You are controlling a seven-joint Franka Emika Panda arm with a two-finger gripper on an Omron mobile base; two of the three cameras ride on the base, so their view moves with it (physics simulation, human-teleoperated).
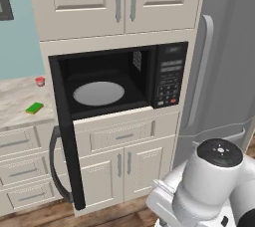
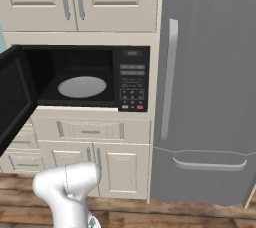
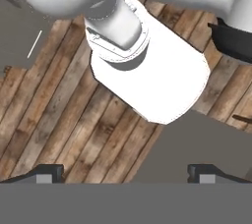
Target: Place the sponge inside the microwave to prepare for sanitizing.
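Observation:
The green sponge (image 1: 35,107) lies flat on the marble counter (image 1: 15,101) left of the microwave. The black microwave (image 1: 119,79) stands open, its door (image 1: 67,146) swung out to the left, and the white turntable (image 1: 98,93) inside is bare. From the right base view the same microwave (image 2: 100,79) and turntable (image 2: 82,87) show, with the door (image 2: 15,97) at the left edge. My gripper (image 3: 125,173) points down at the wooden floor, far below the sponge. Its two fingertips (image 3: 49,173) stand wide apart with nothing between them.
A tiny red cup (image 1: 40,81) sits at the back of the counter. The grey fridge (image 1: 224,61) stands right of the microwave. Cream drawers and cabinet doors (image 1: 124,161) run beneath it. The open door juts out over the floor.

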